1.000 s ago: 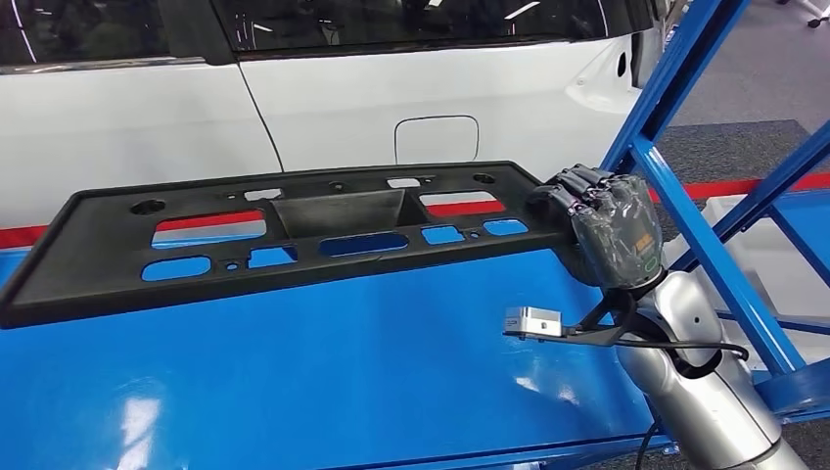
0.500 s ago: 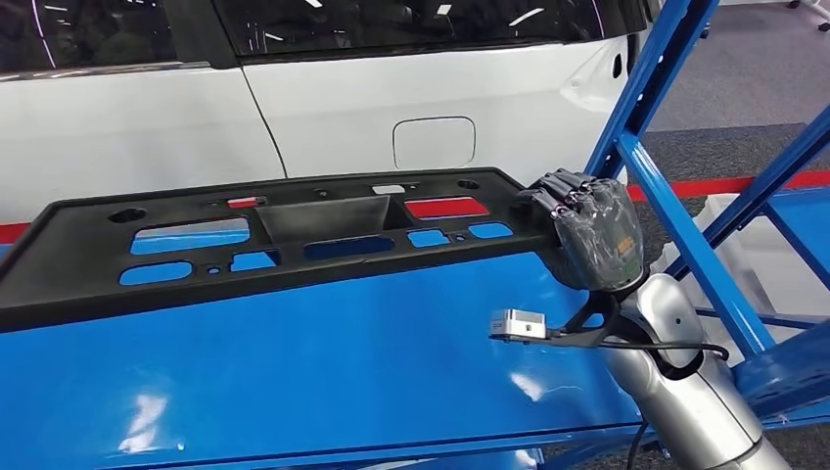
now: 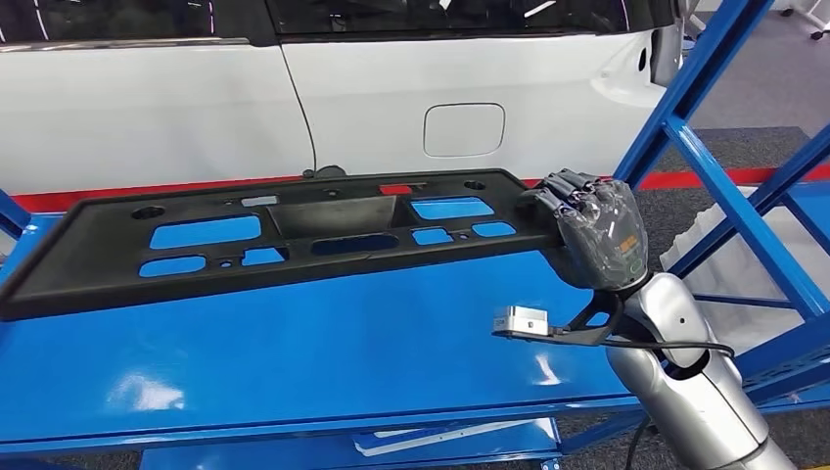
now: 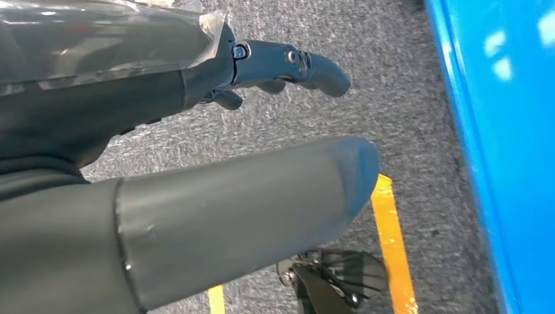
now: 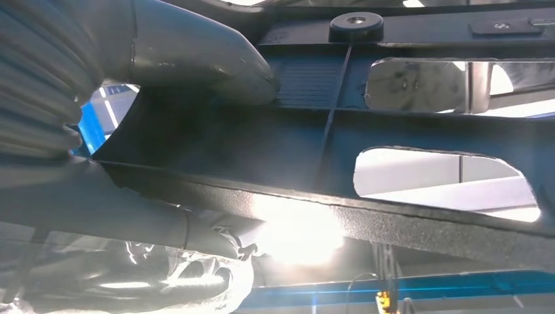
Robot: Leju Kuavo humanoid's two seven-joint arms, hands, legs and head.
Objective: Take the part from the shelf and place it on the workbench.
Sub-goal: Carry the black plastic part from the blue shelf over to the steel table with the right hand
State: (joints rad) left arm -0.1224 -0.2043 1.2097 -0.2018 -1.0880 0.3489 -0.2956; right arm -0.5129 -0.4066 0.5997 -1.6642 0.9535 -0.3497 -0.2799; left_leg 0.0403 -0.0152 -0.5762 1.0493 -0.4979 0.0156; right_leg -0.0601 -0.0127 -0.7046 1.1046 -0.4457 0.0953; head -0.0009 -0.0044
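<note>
Over the shiny blue workbench [image 3: 294, 362] hangs a long black part [image 3: 274, 240] with lots of holes cut in it. It stretches across the bench from one side to the other and sits up off the blue top, tipped a little so the far edge is higher. The right hand [image 3: 595, 235] holds the part at its right end, with dark fingers [image 3: 568, 191] curled over the top edge. From the right wrist view you see the same grip close up: the thick grey thumb [image 5: 216, 59] presses on one face of the part [image 5: 366, 131] and the rest of the hand is under its rim. The left hand [image 4: 196, 196] hangs down by the floor. It holds nothing, and its thumb and dark fingers [image 4: 294, 65] are stretched out and apart. Under it is grey carpet [image 4: 393, 85] with a yellow line [image 4: 393, 242] on it, next to the blue side of the bench. Behind the bench stands a white car [image 3: 391, 108], and a blue slanted frame [image 3: 724, 186] stands on the right.
</note>
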